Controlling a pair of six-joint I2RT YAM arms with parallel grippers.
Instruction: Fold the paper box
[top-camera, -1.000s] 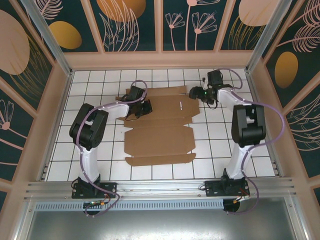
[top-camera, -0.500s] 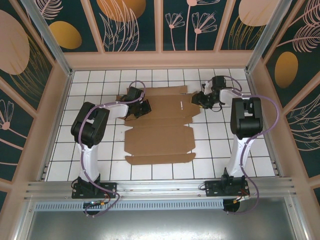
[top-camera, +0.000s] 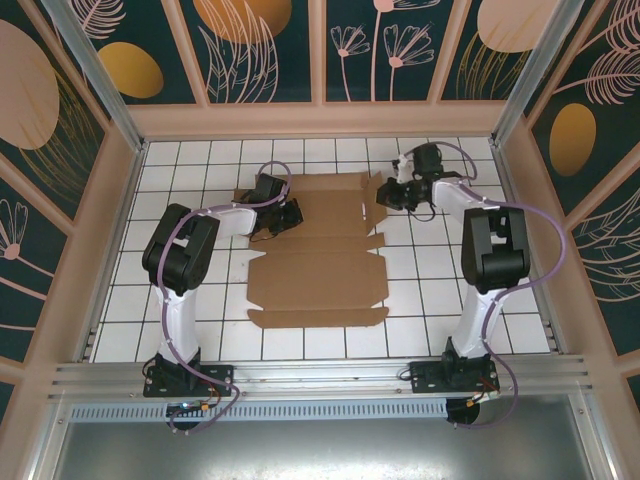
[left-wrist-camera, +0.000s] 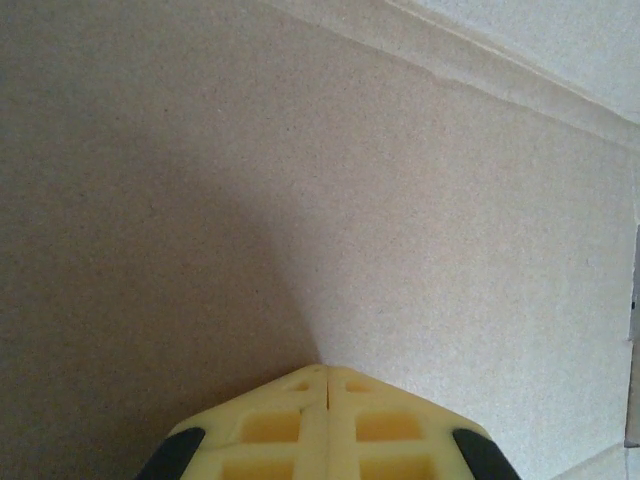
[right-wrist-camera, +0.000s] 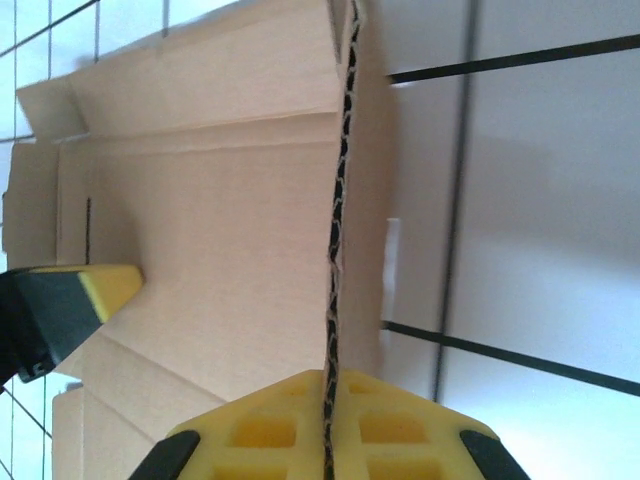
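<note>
The paper box (top-camera: 320, 265) lay as a flat brown blank on the tiled table (top-camera: 430, 300), its far panel stretching between the two arms. The right pincer (right-wrist-camera: 329, 378) was clamped on the corrugated edge (right-wrist-camera: 340, 200) of a side flap, which stood up from the table just ahead of its fingertips. Across the panel from it, the left pincer (left-wrist-camera: 325, 372) had its fingertips together on nothing, and its tip appeared to press on the cardboard right beneath it. We judged the step to be raising that flap along its crease. To do it well, we thought the right pincer should swing the flap in an arc toward the left pincer rather than drag it. The left pincer should bear down so the blank could neither slide nor lift. A hard tug could buckle or tear the thin edge.
</note>
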